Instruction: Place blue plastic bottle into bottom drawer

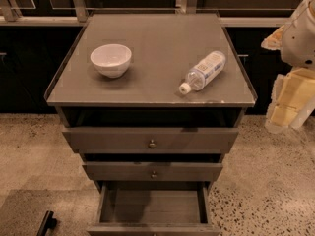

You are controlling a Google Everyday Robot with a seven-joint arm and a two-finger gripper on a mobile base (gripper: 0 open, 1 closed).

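One table (157, 33) stands in the middle, a grey-brown chest with a flat top and three drawers stacked down its near face; on the top are two things, one bowl (111, 59) and one bottle (204, 72), well apart from each other. The bowl is white and round and sits upright on the left side; the bottle lies on its side on the right side, not far from the near edge, its white cap pointing near and left and its base pointing far and right; it is clear and bluish with a white-and-blue label. Of the three drawers, the top drawer (197, 140) and the middle drawer (118, 172) each carry one small round knob, two knobs in all; the bottom drawer (152, 208) is pulled out towards the near side, its inside open to view; the bottle is not in it. One claw (287, 109) hangs at the far right edge of the scene, off the table's right side and touching nothing; whether it is released or clenched cannot be told. One small dark object (47, 223) lies on the speckled floor (266, 181) at the near left.
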